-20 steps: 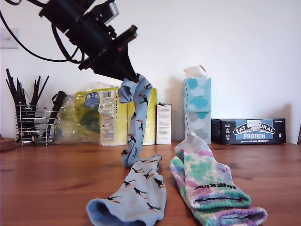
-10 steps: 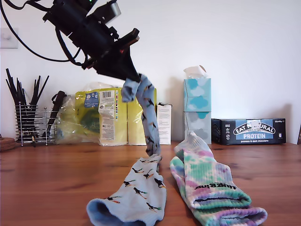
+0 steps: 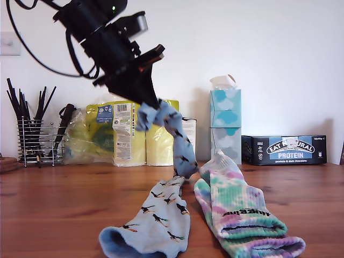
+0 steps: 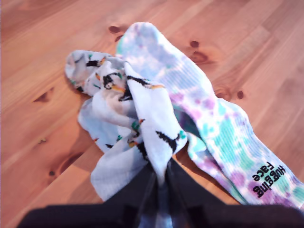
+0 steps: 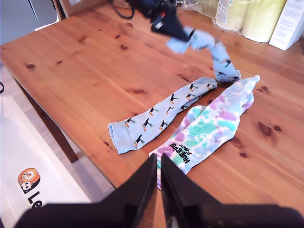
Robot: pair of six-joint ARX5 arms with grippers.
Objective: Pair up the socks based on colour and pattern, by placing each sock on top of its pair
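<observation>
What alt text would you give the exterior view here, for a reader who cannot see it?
My first gripper holds a light blue bird-print sock dangling above a wooden table, where a matching blue sock lies beside two stacked tie-dye socks. Tissue boxes and packages stand behind.

Three socks flat on table (image 3: 54,209), side by side: bird-print sock (image 3: 153,220) toward exterior view's left, two stacked tie-dye socks (image 3: 239,215) to its right, far ends apart. Second bird-print sock (image 3: 174,137) hanging above their far ends. Behind, along wall: utensil rack (image 3: 35,142), packets (image 3: 115,131), tissue boxes (image 3: 226,121), protein box (image 3: 284,150).
</observation>
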